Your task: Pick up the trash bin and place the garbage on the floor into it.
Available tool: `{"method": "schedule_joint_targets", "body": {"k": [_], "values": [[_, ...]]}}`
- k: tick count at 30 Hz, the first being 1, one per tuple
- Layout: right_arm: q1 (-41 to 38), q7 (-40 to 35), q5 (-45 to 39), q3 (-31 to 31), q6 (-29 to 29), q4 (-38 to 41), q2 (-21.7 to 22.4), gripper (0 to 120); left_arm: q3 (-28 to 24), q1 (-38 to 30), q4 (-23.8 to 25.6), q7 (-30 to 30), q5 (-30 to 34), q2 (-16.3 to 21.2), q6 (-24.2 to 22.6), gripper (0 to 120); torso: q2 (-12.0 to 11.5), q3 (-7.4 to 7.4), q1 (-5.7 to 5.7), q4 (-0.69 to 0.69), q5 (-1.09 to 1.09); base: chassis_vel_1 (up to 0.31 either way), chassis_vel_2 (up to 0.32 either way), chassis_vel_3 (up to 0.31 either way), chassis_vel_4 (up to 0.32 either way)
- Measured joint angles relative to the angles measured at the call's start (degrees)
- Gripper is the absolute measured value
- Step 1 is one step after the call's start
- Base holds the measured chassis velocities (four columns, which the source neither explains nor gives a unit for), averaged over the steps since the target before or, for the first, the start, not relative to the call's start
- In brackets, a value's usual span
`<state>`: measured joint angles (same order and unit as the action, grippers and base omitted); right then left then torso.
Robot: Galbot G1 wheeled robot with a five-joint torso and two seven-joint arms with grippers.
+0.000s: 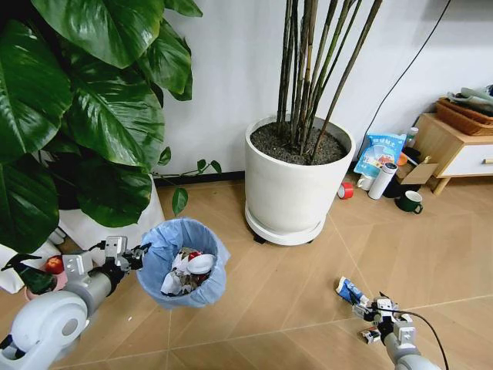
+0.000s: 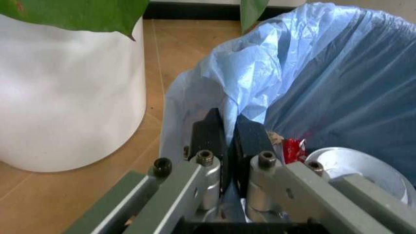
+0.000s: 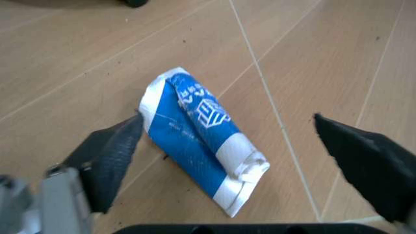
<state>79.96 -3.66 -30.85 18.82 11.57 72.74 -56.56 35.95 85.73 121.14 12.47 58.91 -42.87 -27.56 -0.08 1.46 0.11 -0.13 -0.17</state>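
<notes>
Right gripper [image 3: 234, 146] over a wrapper, bin held by the left.

Nearest, the right gripper's fingers [image 3: 107, 156] stand wide apart, straddling the blue-white wrapper [image 3: 198, 139] that lies flat on the herringbone floor [image 1: 308, 308]. One finger looks close to the wrapper's edge, so closing off-centre could nudge or crumple it out of the grasp instead of lifting it. Farther left, the left gripper [image 2: 227, 141] is clamped on the bag-lined rim of the trash bin [image 1: 183, 262], which already holds tissues, a lid and red scraps. The grip catches mostly thin plastic, so the bin could sag or slip. Beyond stands the white planter [image 1: 296, 189].
</notes>
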Motion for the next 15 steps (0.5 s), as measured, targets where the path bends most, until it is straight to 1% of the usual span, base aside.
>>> {"method": "schedule_joint_targets", "body": {"k": [2, 3, 5, 6, 7, 8, 9, 11, 12, 15], "values": [[-1.3, -0.2, -1.7, -1.5, -0.7, -1.3, 0.1, 83, 0.1, 0.0, 0.1, 0.0, 0.2, 0.1, 0.0, 0, 0.0, 0.00, 0.00, 0.00, -0.01, 0.000, 0.000, 0.000, 0.000], [-1.3, -0.2, -1.7, -1.5, -0.7, -1.3, 0.1, 83, 0.1, 0.0, 0.1, 0.0, 0.2, 0.1, 0.0, 0, 0.0, 0.00, 0.00, 0.00, -0.01, 0.000, 0.000, 0.000, 0.000], [-2.3, -0.5, -2.5, -2.7, -1.2, -2.4, 0.3, 72, 0.2, 0.0, 0.1, 0.1, 0.5, 0.2, -0.1, 0, 0.0, 0.00, 0.00, 0.00, 0.02, 0.000, 0.000, 0.000, 0.000], [-2.7, -0.6, -2.8, -3.0, -1.4, -2.7, 0.5, 68, 0.2, -0.1, 0.1, 0.1, 0.6, 0.2, -0.1, 0, 0.0, 0.00, 0.00, 0.01, -0.01, 0.000, 0.000, 0.000, 0.000], [-2.7, -0.6, -2.8, -3.0, -1.4, -2.7, 0.5, 68, 0.2, -0.1, 0.1, 0.1, 0.6, 0.2, -0.1, 0, 0.0, 0.00, 0.00, 0.01, -0.01, 0.000, 0.000, 0.000, 0.000], [-2.9, -0.7, -3.0, -3.2, -1.6, -3.1, 0.6, 64, 0.3, -0.1, 0.1, 0.2, 0.6, 0.3, -0.1, 0, 0.0, 0.00, 0.00, 0.00, -0.02, 0.000, 0.000, 0.000, 0.000], [-3.3, -0.7, -3.1, -3.5, -1.6, -3.7, 0.8, 57, 0.5, -0.1, 0.1, 0.2, 0.7, 0.3, -0.1, 0, 0.0, 0.00, 0.00, 0.00, 0.00, 0.000, 0.000, 0.000, 0.000], [-3.7, -0.7, -3.2, -3.6, -1.6, -4.1, 0.9, 49, 0.6, -0.1, 0.0, 0.2, 0.8, 0.3, -0.1, 0, 0.0, 0.00, 0.00, 0.00, 0.00, 0.000, 0.000, 0.000, 0.000], [-3.7, -0.7, -3.2, -3.6, -1.6, -4.1, 0.9, 49, 0.6, -0.1, 0.0, 0.2, 0.8, 0.3, -0.1, 0, 0.0, 0.00, 0.00, 0.00, 0.00, 0.000, 0.000, 0.000, 0.000], [-3.9, -0.8, -3.6, -4.1, -1.7, -4.2, 1.2, 34, 0.7, 0.0, -0.1, 0.2, 0.8, 0.1, -0.1, 0, 0.0, 0.00, 0.00, 0.00, 0.00, 0.000, 0.000, 0.000, 0.000]]}}
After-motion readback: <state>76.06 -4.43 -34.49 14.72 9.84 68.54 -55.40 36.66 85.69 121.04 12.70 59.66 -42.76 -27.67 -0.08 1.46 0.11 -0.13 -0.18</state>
